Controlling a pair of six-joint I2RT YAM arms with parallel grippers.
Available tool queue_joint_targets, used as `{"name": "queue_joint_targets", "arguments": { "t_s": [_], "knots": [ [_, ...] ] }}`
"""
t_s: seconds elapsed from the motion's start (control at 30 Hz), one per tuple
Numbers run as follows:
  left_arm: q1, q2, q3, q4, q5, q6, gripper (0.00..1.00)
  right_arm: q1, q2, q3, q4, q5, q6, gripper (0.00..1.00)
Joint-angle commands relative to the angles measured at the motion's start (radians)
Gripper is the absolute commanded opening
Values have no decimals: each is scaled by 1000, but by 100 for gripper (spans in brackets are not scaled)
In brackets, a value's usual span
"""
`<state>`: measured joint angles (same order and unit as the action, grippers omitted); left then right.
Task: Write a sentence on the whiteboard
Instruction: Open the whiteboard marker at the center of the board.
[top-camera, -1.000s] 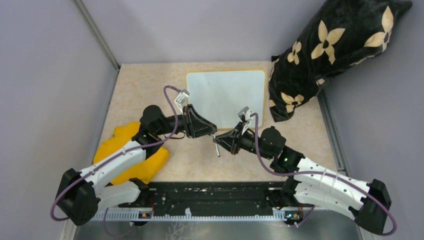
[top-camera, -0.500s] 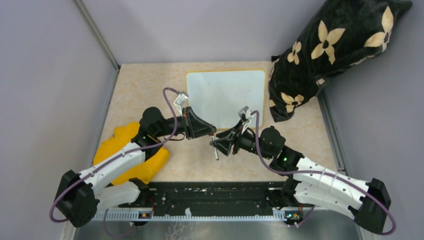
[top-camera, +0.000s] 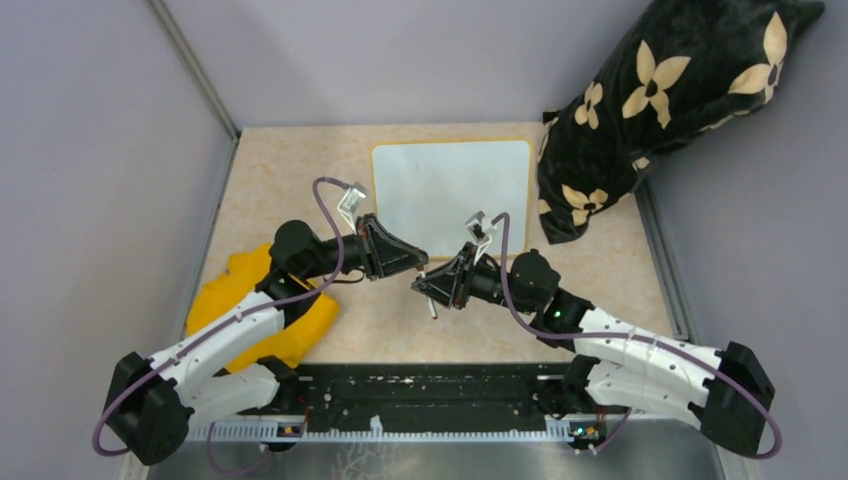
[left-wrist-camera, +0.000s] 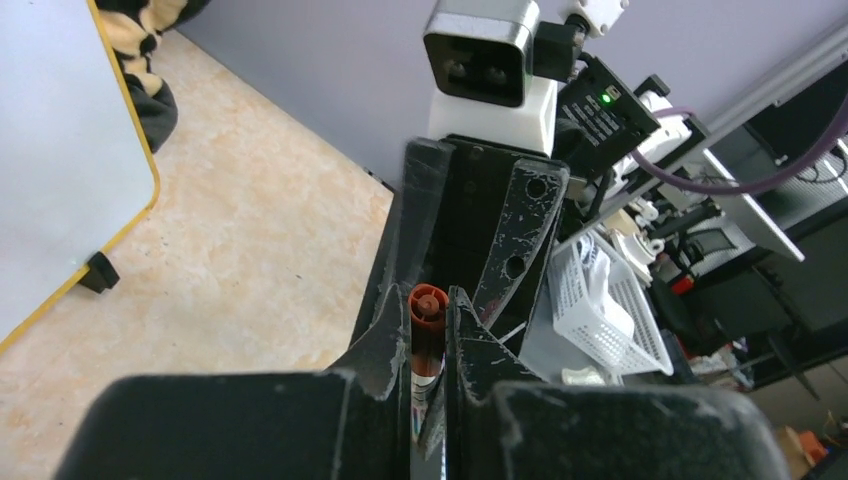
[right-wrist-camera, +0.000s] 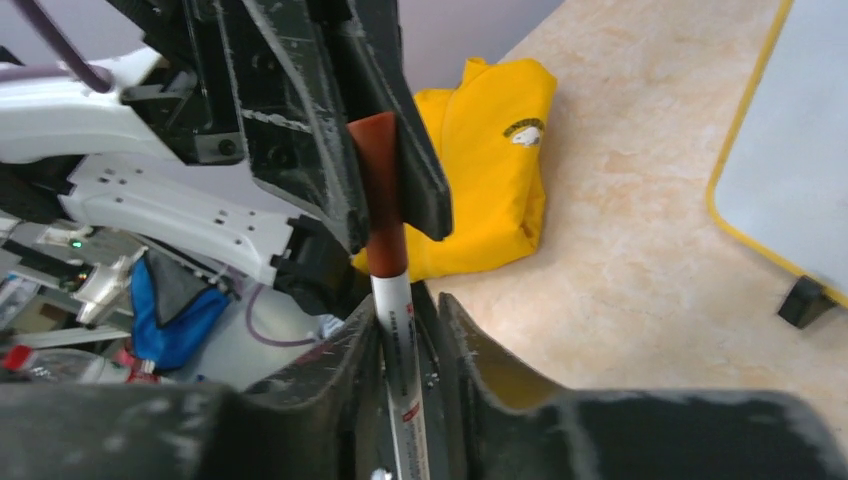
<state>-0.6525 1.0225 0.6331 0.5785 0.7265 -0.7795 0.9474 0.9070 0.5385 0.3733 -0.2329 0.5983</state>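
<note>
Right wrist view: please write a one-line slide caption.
Left gripper clamps the red cap of the marker, whose white barrel sits between the fingers of the right gripper; yellow cloth behind.

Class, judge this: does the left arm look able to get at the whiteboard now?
Probably yes: the whiteboard lies just beyond the left gripper, nothing between, though that gripper is clamped on the marker's cap.

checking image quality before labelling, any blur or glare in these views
Top external: even soft light, sharp, no glare on the whiteboard. Left wrist: the left pincer blurs near the lens, the marker cap it grips is crisp. Right wrist: the right pincer blurs near the lens, the yellow cloth is in focus.
</note>
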Motion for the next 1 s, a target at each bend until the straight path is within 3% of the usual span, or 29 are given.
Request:
{"name": "queue_joint_targets", "arguments": {
  "t_s": [0.0,0.07,0.57,0.97],
  "knots": [
    [-4,-31,-19,89,-2,-40,0,8,-2,35,66,-35,12,14],
    [-4,-40,-19,101,-22,-57,0,7,-12,25,52,-32,11,0],
    [9,-94,36,24,-210,3,0,7,-122,-36,-69,11,9,0],
    [9,-149,10,-18,-336,28,0,8,-146,-63,-28,2,42,0]
  ]
}}
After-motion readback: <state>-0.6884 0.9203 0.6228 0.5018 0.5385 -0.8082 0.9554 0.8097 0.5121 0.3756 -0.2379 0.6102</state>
